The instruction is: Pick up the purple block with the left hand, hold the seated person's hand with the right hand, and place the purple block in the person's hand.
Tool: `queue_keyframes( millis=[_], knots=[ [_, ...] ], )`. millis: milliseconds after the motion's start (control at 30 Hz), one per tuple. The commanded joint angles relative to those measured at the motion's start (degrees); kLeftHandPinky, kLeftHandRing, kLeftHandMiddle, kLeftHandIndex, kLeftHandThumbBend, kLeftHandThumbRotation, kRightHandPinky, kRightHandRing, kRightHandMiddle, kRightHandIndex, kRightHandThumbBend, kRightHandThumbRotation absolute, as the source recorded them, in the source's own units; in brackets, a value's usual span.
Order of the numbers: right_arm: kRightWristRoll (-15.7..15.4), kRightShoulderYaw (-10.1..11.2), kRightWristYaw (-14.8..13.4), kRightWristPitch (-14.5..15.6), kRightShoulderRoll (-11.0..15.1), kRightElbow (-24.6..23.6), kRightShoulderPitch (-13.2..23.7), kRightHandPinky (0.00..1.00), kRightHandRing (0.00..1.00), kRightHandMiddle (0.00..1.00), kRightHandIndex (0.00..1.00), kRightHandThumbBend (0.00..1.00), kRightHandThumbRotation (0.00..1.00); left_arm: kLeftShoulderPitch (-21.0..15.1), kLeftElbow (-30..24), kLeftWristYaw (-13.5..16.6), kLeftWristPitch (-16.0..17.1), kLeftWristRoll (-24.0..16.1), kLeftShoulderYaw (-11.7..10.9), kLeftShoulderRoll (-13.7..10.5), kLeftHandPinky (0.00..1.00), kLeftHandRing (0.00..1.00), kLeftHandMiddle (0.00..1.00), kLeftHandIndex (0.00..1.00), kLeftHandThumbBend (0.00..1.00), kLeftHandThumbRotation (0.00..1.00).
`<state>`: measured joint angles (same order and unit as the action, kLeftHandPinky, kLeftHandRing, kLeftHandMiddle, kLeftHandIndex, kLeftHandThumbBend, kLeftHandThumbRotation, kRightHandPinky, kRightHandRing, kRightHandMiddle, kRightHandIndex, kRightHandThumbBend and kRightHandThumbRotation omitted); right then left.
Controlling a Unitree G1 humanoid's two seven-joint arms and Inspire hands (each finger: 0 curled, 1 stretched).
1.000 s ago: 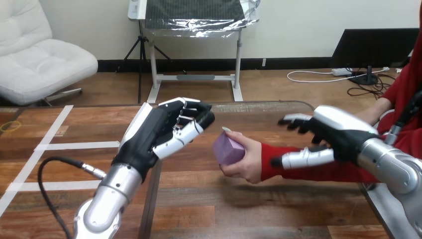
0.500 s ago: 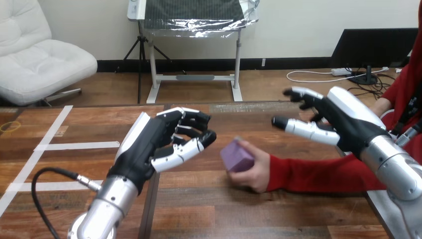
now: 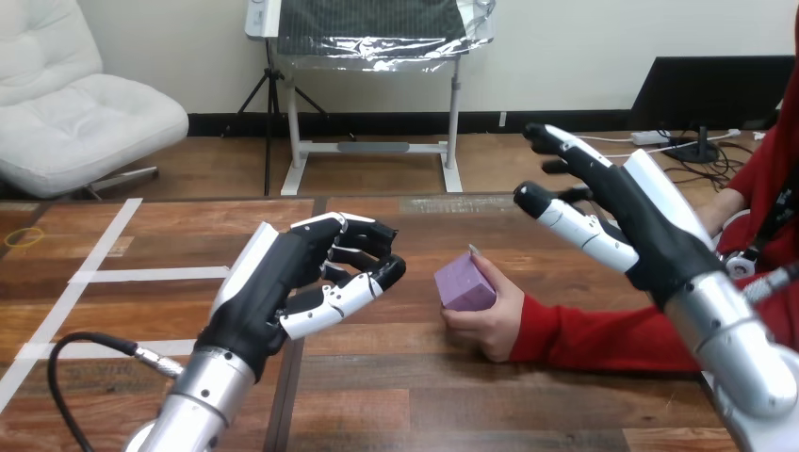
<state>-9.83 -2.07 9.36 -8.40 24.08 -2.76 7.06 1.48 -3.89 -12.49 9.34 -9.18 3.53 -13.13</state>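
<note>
Placement is judged incomplete: the purple block (image 3: 464, 283) is gripped in the person's hand (image 3: 492, 318) at mid-surface (image 3: 396, 386), just right of the left hand (image 3: 283, 287). The left hand's fingers (image 3: 358, 247) are curled on nothing and are clear of the block. The right hand (image 3: 629, 221) is held above the person's red sleeve (image 3: 594, 334), apart from it, with its fingers (image 3: 565, 146) straight and spread. No hold on the person is seen. For the next move, both arms are to be drawn back toward the near edge without the sleeve being brushed.
</note>
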Motion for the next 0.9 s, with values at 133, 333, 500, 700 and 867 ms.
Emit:
queue_keyframes(
  millis=[133, 333, 500, 700, 867],
  knots=[
    [7.8, 1.7, -0.4, -10.3, -5.3, -2.3, -2.6, 0.77, 0.86, 0.88, 0.87, 0.71, 1.00, -2.0, -4.5, 1.8, 5.4, 1.6, -1.8, 0.1, 0.50, 0.60, 0.64, 0.60, 0.49, 0.40],
    [9.7, 0.7, -0.1, -15.1, -7.9, -1.4, -5.6, 0.75, 0.82, 0.84, 0.84, 0.73, 1.00, -2.1, -5.3, 2.1, 6.2, 1.9, -1.8, 0.2, 0.50, 0.60, 0.64, 0.60, 0.50, 0.41],
    [12.5, -0.6, 0.9, -17.1, -10.6, -1.0, -8.0, 0.74, 0.80, 0.83, 0.82, 0.72, 0.99, -2.5, -4.9, 2.1, 7.4, 2.4, -1.8, 0.4, 0.50, 0.61, 0.64, 0.60, 0.51, 0.42],
    [14.7, -1.6, 2.0, -20.4, -13.6, 0.5, -10.1, 0.73, 0.79, 0.82, 0.81, 0.73, 0.95, -3.0, -3.3, 2.8, 9.9, 3.1, -1.7, 1.3, 0.50, 0.60, 0.64, 0.61, 0.49, 0.45],
    [14.4, -2.3, 2.6, -22.9, -14.9, 2.6, -10.9, 0.72, 0.79, 0.81, 0.81, 0.72, 0.97, -3.2, -1.3, 3.1, 12.0, 5.7, -1.9, 3.0, 0.49, 0.61, 0.65, 0.61, 0.45, 0.47]
  ],
)
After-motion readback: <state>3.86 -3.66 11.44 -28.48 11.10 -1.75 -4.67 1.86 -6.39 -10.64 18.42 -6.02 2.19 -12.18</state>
